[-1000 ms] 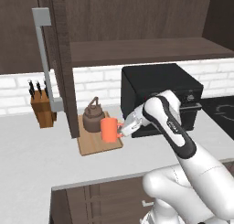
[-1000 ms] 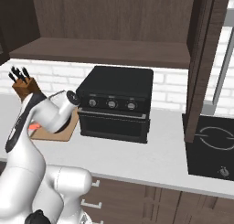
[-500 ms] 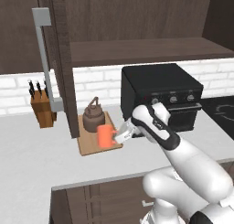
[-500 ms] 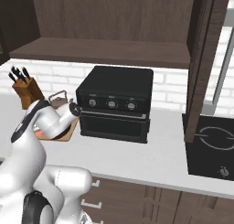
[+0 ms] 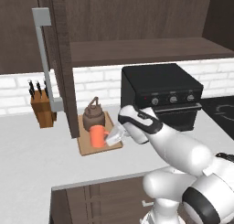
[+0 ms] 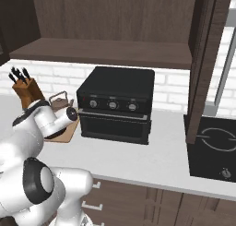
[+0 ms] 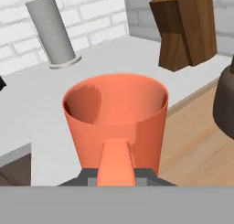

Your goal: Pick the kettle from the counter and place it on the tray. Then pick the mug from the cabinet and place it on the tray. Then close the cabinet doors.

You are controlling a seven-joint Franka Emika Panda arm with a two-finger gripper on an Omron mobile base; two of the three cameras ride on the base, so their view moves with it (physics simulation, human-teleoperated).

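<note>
On tray: kettle, hand-held mug.

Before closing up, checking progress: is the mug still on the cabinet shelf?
No, the mug is down by the kettle on the tray.

From the left base view you look forward and down from behind the arm, which rises at five o'clock. From the right base view it rises at seven o'clock. Both share the black countertop oven and the flat light-wood tray. The hand view sits very near the bright orange cylindrical mug.
</note>
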